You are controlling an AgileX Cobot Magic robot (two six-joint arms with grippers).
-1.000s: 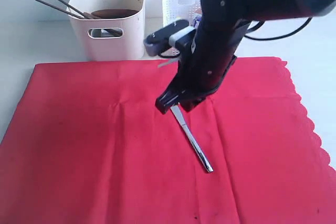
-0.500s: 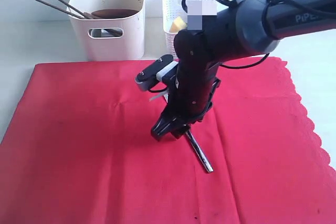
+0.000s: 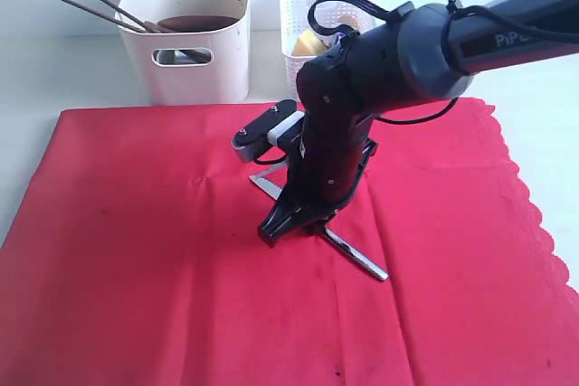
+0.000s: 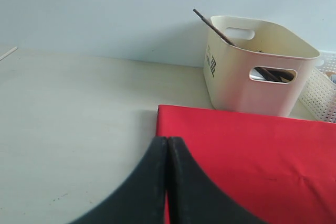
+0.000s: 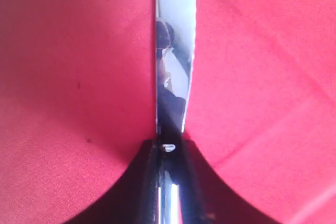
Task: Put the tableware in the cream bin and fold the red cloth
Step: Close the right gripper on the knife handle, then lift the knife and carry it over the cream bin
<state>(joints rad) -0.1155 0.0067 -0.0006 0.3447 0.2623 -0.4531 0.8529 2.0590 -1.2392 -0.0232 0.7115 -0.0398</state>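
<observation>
Right gripper (image 5: 170, 149) clamped tight on silver knife (image 5: 174, 51) at middle of red cloth (image 3: 136, 250), grip clear only in right wrist view, left gripper (image 4: 167, 148) closed, empty, at cloth's left edge, cream bin (image 4: 247, 72) beyond far left corner

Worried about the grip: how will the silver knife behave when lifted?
The silver knife looks rigid, so it should not sag. Its mirror-polished steel is probably slippery, and the right pincer pinches only its narrow edges, so it may pivot or slip.

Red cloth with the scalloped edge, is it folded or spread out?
Spread out. The bright red fabric cloth lies flat and open, scalloped edge showing, with the right gripper shut on the silver knife at its middle.
</observation>
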